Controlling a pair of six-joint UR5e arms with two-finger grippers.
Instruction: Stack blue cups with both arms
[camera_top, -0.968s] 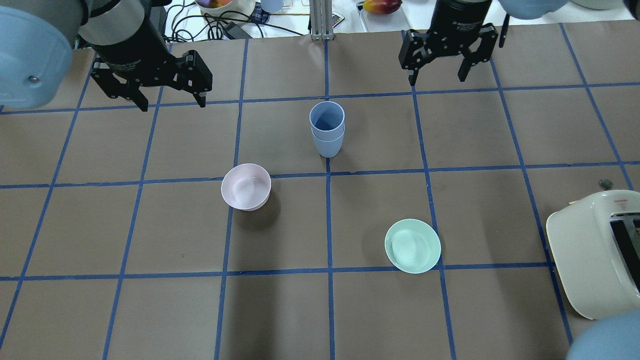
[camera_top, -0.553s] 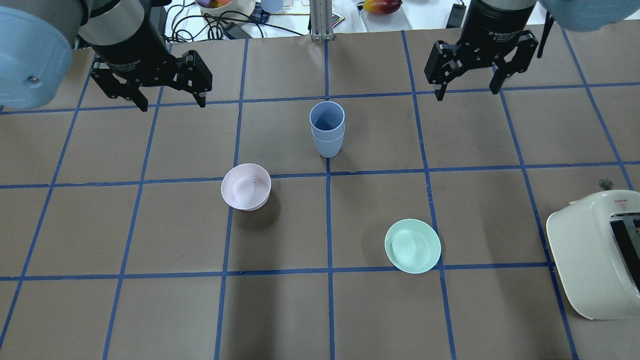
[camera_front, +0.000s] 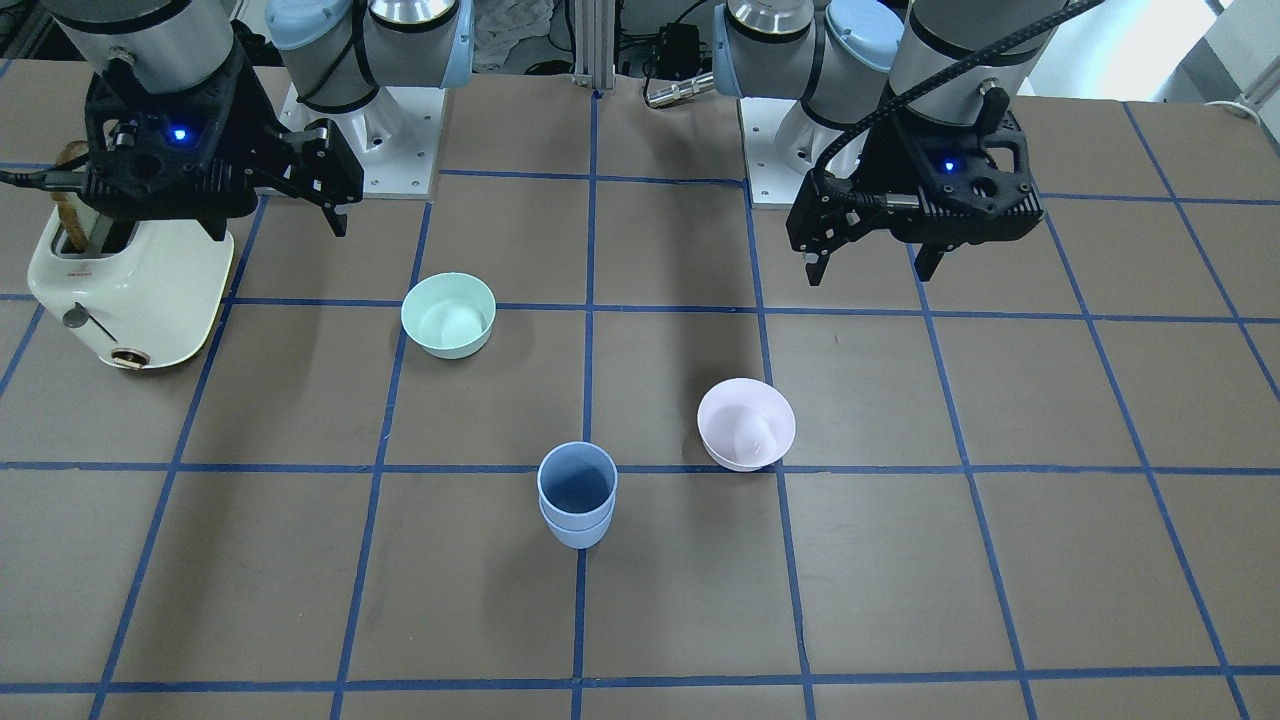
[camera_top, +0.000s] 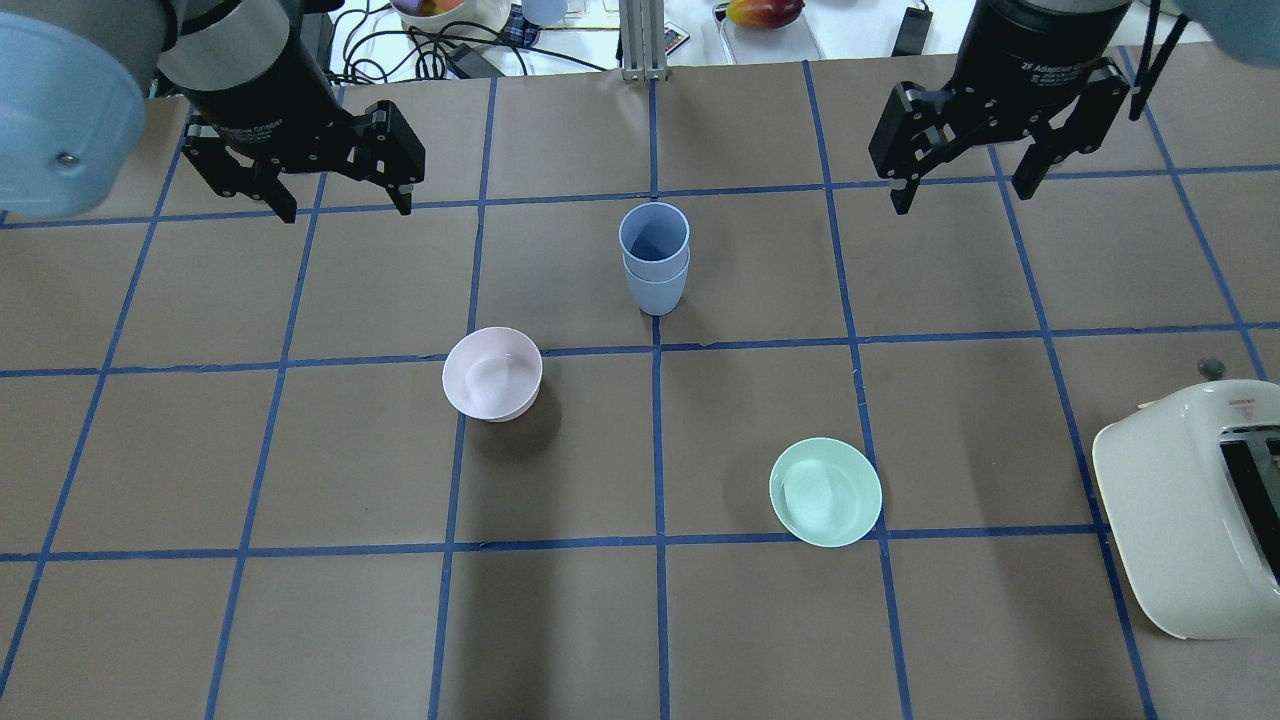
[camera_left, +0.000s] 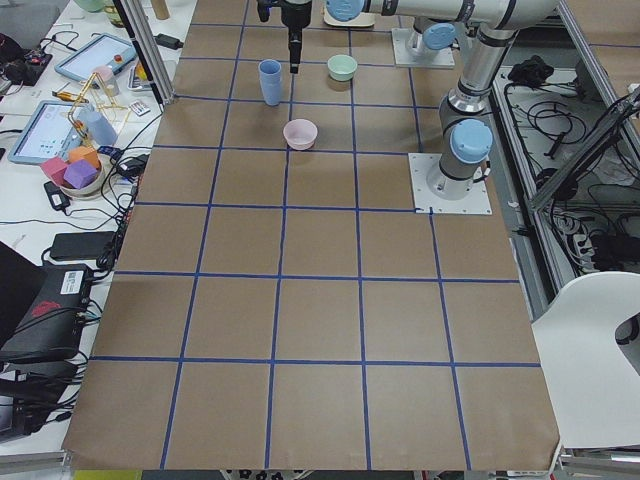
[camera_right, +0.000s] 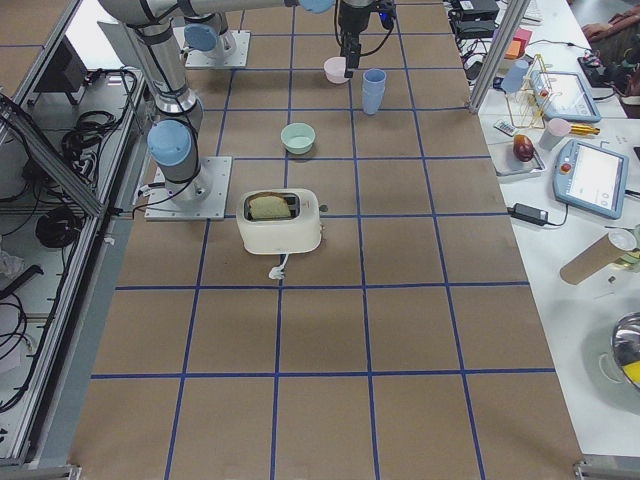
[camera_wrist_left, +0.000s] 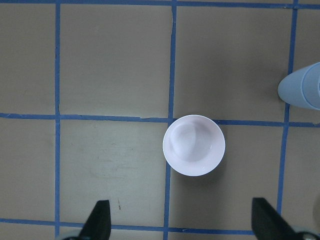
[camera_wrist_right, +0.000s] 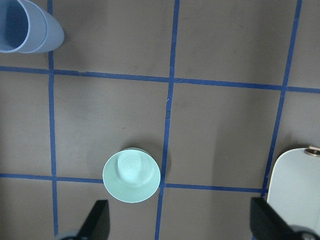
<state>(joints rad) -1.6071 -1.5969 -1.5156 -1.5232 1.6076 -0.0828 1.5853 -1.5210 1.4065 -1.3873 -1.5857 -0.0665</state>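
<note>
The two blue cups (camera_top: 654, 260) stand nested, one inside the other, upright at the table's middle far side; they also show in the front view (camera_front: 577, 495). My left gripper (camera_top: 345, 205) is open and empty, raised well to the left of the stack. My right gripper (camera_top: 965, 197) is open and empty, raised well to the right of it. The left wrist view catches the stack's side (camera_wrist_left: 302, 90) at its right edge. The right wrist view shows the stack (camera_wrist_right: 25, 30) at its top left.
A pale pink bowl (camera_top: 492, 373) sits nearer the robot and left of the stack. A mint-green bowl (camera_top: 825, 491) sits nearer still and to the right. A cream toaster (camera_top: 1190, 500) stands at the right edge. Clutter lies beyond the table's far edge.
My right gripper has moved to the right, away from the stacked cups, still open. My left gripper and the cups have not moved.
</note>
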